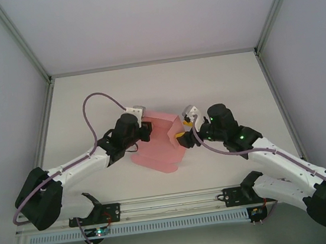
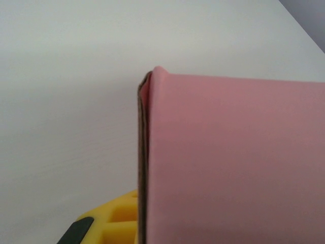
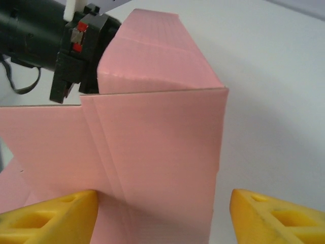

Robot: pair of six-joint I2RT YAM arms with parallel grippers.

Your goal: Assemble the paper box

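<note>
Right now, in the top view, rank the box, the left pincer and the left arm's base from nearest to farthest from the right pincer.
1. box: right at the right pincer, whose open fingers straddle its right panel.
2. left pincer: across the box, on its left side.
3. left arm's base: far off, at the near left corner of the table.

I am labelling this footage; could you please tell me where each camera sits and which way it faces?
Top external: above, behind the bases, looking down on the table; both arms, left gripper and right gripper flank the pink paper box.
Left wrist: on that arm, facing the box's folded edge past one yellow finger.
Right wrist: on that arm, facing a box panel between its yellow fingers.
Shared: all three show the box.
</note>
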